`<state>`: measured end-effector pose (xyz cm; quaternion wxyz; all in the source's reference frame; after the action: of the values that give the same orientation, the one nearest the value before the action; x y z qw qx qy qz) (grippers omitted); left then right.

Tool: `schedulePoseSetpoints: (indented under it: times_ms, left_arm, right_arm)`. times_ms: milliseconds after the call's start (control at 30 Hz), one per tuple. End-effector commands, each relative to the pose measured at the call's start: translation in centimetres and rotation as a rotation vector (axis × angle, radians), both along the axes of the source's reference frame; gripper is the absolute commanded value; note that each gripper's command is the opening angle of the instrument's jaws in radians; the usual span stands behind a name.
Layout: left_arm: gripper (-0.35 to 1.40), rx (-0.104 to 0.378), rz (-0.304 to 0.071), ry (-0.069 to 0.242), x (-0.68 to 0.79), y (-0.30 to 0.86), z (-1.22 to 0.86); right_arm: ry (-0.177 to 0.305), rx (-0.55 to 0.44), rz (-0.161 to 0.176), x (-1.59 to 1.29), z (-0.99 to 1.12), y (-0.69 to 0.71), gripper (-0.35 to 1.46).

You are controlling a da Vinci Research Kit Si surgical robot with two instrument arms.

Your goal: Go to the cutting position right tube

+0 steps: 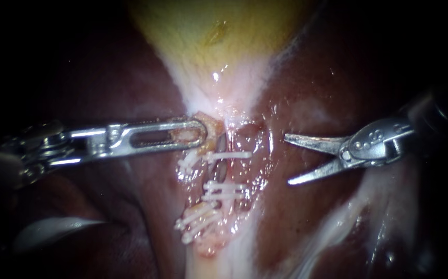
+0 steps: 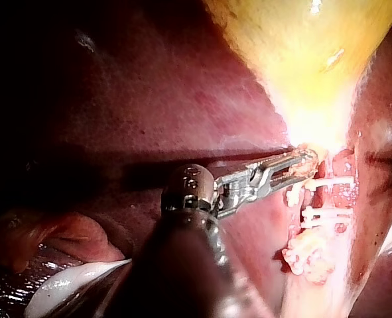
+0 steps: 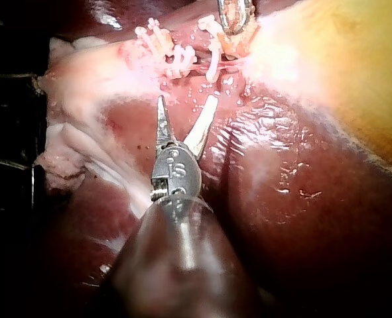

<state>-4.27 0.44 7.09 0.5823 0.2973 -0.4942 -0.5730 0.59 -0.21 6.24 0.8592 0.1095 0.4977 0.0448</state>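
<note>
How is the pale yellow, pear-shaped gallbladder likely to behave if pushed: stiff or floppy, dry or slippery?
Probably floppy: the pale yellow gallbladder tapers softly into a ragged pale neck, with no hard edges. Likely slippery: wet glints shine on it.

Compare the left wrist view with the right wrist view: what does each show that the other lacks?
Left wrist only: the left instrument's silver wrist and dark shaft, its jaws shut on pale tissue, plus a glossy white patch beside that shaft. Right wrist only: the right instrument's dark shaft and open pointed metal jaws. Both: white plastic clips, yellow gallbladder, dark red liver.
</note>
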Motion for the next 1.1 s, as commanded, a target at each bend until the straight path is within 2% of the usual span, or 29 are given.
schedulePoseSetpoints:
  times_ms: [33,200,333,400,600,700,833,900,1100]
  left_arm:
    - [-0.35,0.001,0.0,0.0,0.01,0.01,0.0]
    - [-0.35,0.007,0.002,-0.002,0.06,0.04,-0.11]
    - [-0.35,0.016,0.005,-0.005,0.12,0.11,-0.27]
    - [-0.35,0.024,-0.004,-0.015,0.2,0.17,-0.39]
    - [-0.35,-0.011,-0.032,-0.027,0.44,0.35,-0.77]
    - [-0.35,-0.019,-0.039,-0.029,0.51,0.41,-0.89]
    - [-0.35,-0.019,-0.042,-0.029,0.55,0.41,-0.91]
    - [-0.35,-0.021,-0.043,-0.029,0.54,0.41,-0.89]
    - [-0.35,-0.022,-0.044,-0.028,0.52,0.39,-0.89]
  right_arm:
    - [0.001,0.001,-0.001,0.0,0.0,0.0,1.45]
    - [0.003,0.002,-0.003,0.0,0.0,0.0,1.45]
    - [0.005,0.003,-0.005,0.0,0.0,0.0,1.45]
    - [0.005,0.003,-0.005,0.0,0.0,0.0,1.45]
    - [0.007,0.005,-0.007,0.01,-0.01,-0.01,1.45]
    - [0.011,0.007,-0.01,0.02,-0.01,-0.01,1.45]
    - [0.019,0.007,-0.019,0.05,-0.01,-0.02,1.45]
    - [0.026,0.031,-0.013,0.07,-0.01,-0.04,1.45]
    - [0.006,0.207,0.014,0.15,0.05,-0.15,1.45]
